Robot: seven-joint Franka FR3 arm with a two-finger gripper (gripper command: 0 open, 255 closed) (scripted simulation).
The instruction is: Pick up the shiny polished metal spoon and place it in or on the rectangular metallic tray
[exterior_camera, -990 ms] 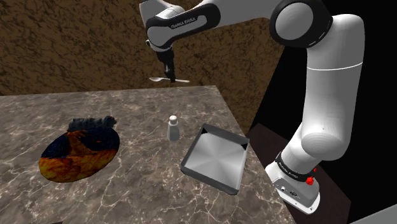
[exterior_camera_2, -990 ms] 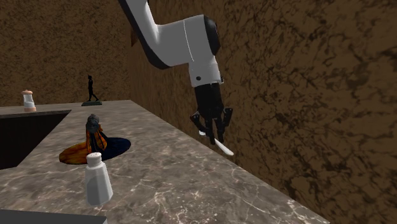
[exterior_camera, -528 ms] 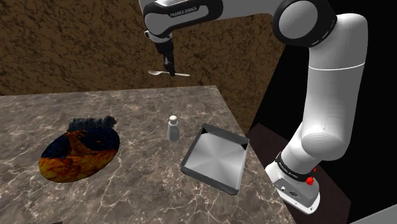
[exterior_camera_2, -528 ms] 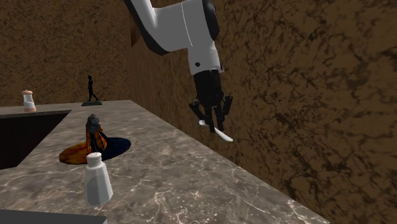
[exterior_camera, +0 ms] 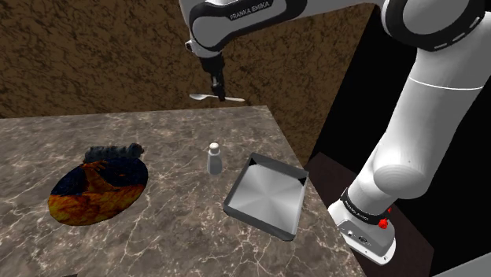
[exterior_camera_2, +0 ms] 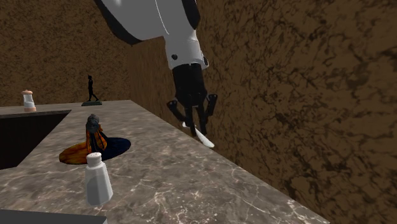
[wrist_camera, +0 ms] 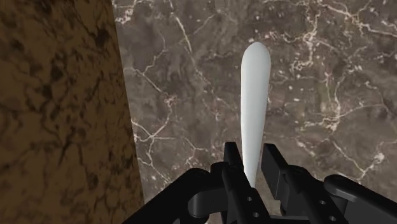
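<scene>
The spoon, pale and smooth, is clasped in the claw, roughly level, high above the far edge of the surface. The grey rectangular tray, with raised walls, lies flat on the surface, well apart from the spoon.

Hidden and cropped
Spoon: middle partly hidden by the tool. Tray: cut off by the second exterior view's bottom edge.

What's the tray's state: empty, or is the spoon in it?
Empty. The tray shows a bare grey floor in the shoulder view; the spoon is clamped in the gripper, in the air above the counter.
</scene>
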